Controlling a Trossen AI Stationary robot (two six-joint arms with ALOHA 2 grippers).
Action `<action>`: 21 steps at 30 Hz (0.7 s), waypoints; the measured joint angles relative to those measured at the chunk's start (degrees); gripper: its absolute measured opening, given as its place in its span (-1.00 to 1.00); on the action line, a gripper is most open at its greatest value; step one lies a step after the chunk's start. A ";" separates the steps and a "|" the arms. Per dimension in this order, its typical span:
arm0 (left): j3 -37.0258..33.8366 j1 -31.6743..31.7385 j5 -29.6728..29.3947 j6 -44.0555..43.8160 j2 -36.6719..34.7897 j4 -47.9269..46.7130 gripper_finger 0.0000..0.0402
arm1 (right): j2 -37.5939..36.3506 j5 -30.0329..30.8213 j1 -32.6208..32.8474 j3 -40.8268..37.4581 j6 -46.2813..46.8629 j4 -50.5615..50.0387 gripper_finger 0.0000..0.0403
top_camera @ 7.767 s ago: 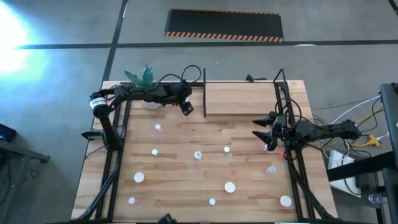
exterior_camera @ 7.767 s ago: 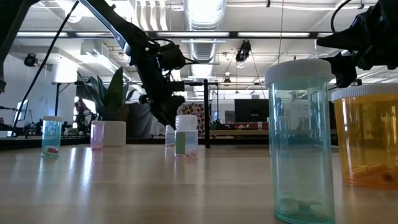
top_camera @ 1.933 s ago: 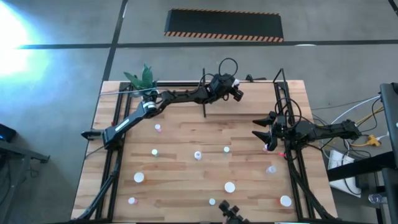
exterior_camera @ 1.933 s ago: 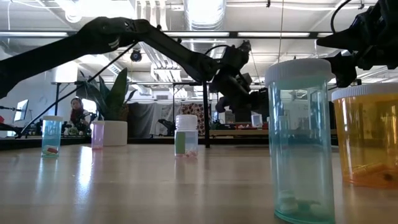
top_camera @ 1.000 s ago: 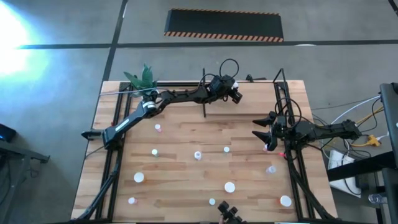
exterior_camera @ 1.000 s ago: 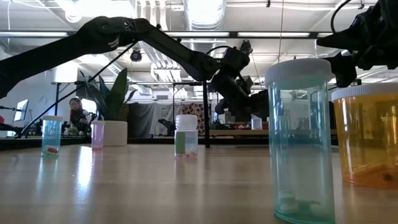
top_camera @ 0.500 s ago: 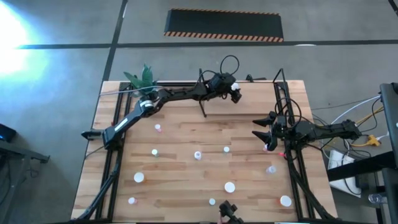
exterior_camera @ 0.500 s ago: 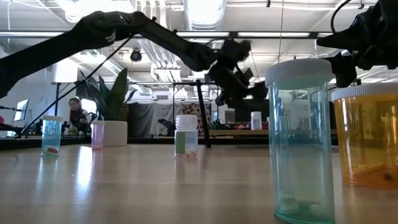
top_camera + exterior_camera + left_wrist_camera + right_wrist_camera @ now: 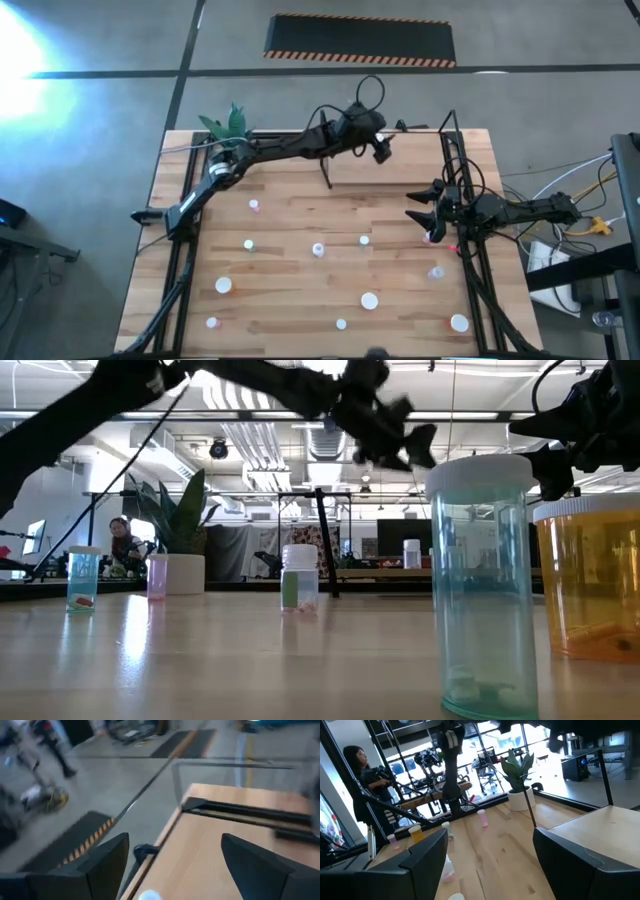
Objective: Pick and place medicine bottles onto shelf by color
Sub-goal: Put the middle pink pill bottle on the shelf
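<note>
Medicine bottles (image 9: 318, 249) stand scattered on table (image 9: 280, 330), one on shelf (image 9: 400, 165) | left gripper (image 9: 383, 152) above shelf — wide open, empty | right gripper (image 9: 421, 218) open, idle | advice: rise clear of rails before next pick

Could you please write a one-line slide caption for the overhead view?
Left hand open above the shelf; right hand waits at the table's right edge, bottles scattered across the table.

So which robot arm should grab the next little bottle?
Probably the right. The right gripper hangs open, jaws apart, beside a pink bottle on the table. The left gripper, also open and empty, is up over the shelf, far from the loose bottles.
</note>
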 joint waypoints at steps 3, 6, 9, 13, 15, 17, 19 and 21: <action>0.04 -3.20 -2.04 5.20 -4.87 -8.76 0.47 | 0.00 0.00 0.00 -0.01 0.00 0.00 0.41; 0.09 -6.05 -8.11 6.85 -9.58 -22.58 0.40 | 0.00 0.00 0.01 -0.01 0.00 0.00 0.41; -0.10 -7.72 -13.72 3.91 -13.29 -37.22 0.28 | 0.00 0.00 0.02 0.02 0.00 0.02 0.41; -3.23 -9.15 -13.91 -5.50 -17.92 -49.69 0.07 | 0.07 0.02 0.00 -0.01 0.00 -0.02 0.41; -8.82 -10.46 -13.90 -7.98 -21.37 -49.34 -0.04 | 0.07 0.00 -0.01 -0.01 0.00 -0.02 0.41; -16.58 -12.22 -13.82 -9.00 -24.87 -45.28 -0.13 | 0.07 0.02 0.00 -0.01 0.00 -0.01 0.41; -25.59 -13.94 -13.61 -9.76 -28.65 -38.22 -0.22 | 0.04 0.02 0.00 -0.01 0.00 0.00 0.41; -35.14 -15.49 -13.44 -9.94 -32.47 -29.00 -0.28 | 0.04 0.00 -0.01 0.02 0.00 0.00 0.41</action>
